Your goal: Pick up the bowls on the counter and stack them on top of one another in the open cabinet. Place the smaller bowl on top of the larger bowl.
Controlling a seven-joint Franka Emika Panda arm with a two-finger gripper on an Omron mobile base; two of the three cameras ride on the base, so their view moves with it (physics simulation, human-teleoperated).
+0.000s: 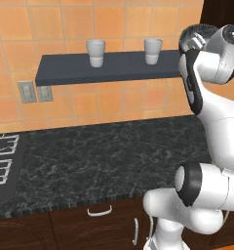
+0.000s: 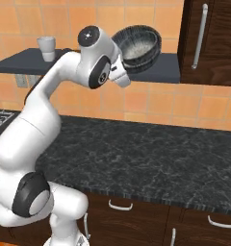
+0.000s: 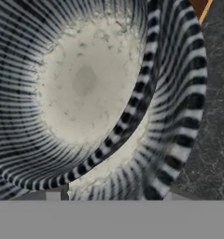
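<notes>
Smaller bowl (image 3: 81, 88) nested in larger bowl (image 2: 153, 48) on open cabinet (image 2: 160, 72), pincer grip impossible to tell

Flat, even light fills all three rendered pictures, bright and without glare. No shadow lies on the orange tiles (image 1: 89, 102) under the shelf (image 1: 109, 68). The base views are slightly soft; close up, the bowl (image 3: 86, 88) looks coarse and blurry.
</notes>
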